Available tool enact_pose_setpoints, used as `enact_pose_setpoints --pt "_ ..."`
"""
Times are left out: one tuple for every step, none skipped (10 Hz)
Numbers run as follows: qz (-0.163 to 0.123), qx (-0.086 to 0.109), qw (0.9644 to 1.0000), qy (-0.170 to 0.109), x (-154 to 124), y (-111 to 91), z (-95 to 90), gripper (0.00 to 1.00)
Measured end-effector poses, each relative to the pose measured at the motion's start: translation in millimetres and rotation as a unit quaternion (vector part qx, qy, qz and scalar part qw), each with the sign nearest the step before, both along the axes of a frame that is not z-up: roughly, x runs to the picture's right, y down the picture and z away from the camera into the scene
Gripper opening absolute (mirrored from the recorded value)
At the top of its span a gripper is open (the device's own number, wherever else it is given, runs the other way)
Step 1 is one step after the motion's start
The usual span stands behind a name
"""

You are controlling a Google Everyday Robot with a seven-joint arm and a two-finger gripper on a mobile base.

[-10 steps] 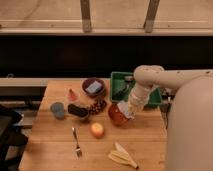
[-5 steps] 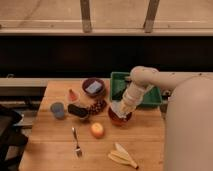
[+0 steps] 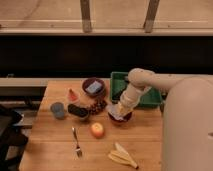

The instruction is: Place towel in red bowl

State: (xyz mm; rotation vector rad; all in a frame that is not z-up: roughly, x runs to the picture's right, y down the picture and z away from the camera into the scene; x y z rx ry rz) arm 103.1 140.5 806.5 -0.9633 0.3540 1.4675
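Red bowl [image 3: 121,118] on the wooden desk [image 3: 50,150], just right of the apple [image 3: 97,130]. The tool [image 3: 118,111] hangs directly over it, having let go of the pale towel [image 3: 115,113] at the rim. Placing step; next, lift clear.

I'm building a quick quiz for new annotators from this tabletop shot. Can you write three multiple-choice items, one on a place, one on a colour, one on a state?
1. Where is the gripper?
A. over the red bowl
B. over the fork
C. inside the green bin

2. What colour is the cup at the table's left?
A. yellow
B. blue-grey
C. white

3. How does the banana peel lie?
A. in the red bowl
B. flat on the table
C. on the fork

Answers: 1 A, the arm ends right above that bowl; 2 B, its wall shows blue-grey; 3 B, it rests on bare wood.
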Motion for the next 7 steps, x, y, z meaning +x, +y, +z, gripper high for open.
enact_pose_setpoints --pt "0.007 0.001 1.0000 -0.006 1.4 0.2 -0.9 0.61" --pt "0.010 0.002 0.9999 -0.004 4.3 -0.2 -1.0 0.61" --pt "0.010 0.002 0.9999 -0.006 2.5 -0.3 -0.8 0.61" --pt "0.009 0.002 0.9999 -0.007 1.0 -0.3 -0.7 0.61" --pt "0.010 0.002 0.9999 -0.006 2.6 -0.3 -0.9 0.61" --pt "0.010 0.002 0.9999 -0.005 3.1 -0.4 -0.9 0.61" --pt "0.009 0.002 0.9999 -0.006 1.3 -0.7 -0.7 0.61"
